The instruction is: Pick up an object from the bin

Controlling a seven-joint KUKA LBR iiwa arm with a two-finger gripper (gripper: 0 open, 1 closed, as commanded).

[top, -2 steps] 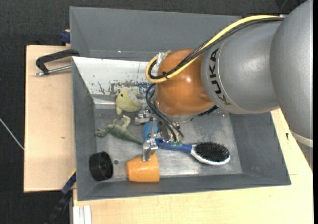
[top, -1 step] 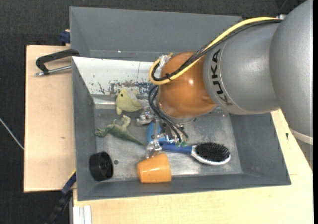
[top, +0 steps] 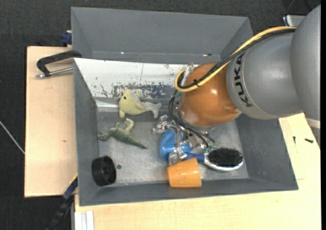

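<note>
My gripper (top: 179,141) hangs below the orange cover, low in the front middle of the bin, right over a blue rounded object (top: 166,148) and touching or nearly touching it. An orange cup (top: 184,174) lies on its side just in front of the blue object, against the bin's front wall. A black-bristled hairbrush with a white rim (top: 224,158) lies to the right of the gripper.
A green toy dinosaur (top: 121,133) lies left of the gripper, with a pale yellow fish toy (top: 131,103) behind it by the back wall. A black round cap (top: 104,170) sits in the front left corner. The arm and its cables cover the right side of the bin.
</note>
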